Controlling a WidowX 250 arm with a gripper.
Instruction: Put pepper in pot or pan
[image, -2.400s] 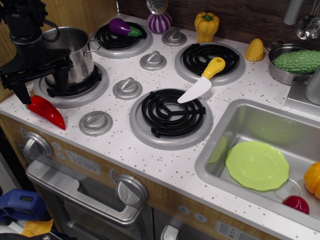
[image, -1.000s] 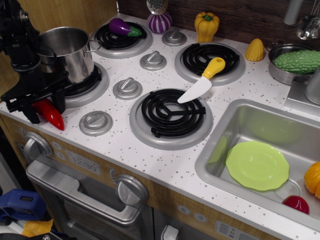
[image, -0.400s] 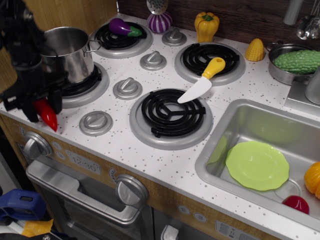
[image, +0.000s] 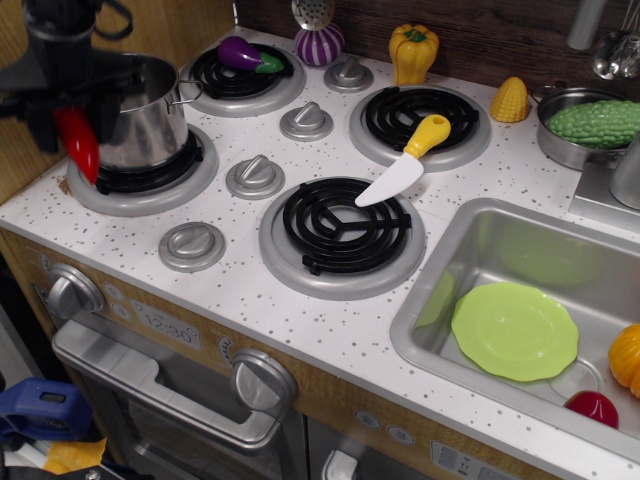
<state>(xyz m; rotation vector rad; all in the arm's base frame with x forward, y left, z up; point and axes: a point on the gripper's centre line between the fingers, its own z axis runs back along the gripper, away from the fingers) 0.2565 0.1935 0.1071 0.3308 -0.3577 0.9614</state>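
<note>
The red chili pepper (image: 79, 145) hangs point down from my gripper (image: 72, 115), which is shut on its upper end. It is lifted off the counter, in front of the left side of the tall steel pot (image: 148, 110). The pot stands on the front-left burner (image: 140, 180) and its open top shows behind the gripper. The arm is blurred and hides the pot's left rim.
A yellow-handled toy knife (image: 405, 160) lies across the middle burners. An eggplant (image: 245, 55) sits on the back-left burner. A yellow bell pepper (image: 413, 50), corn (image: 510, 100) and a pan with a green vegetable (image: 590, 125) line the back. The sink (image: 480, 250) holds a green plate (image: 515, 330).
The gripper closed on the pepper at the counter's left edge and has lifted it up toward the pot. The pepper now hangs clear of the counter.
</note>
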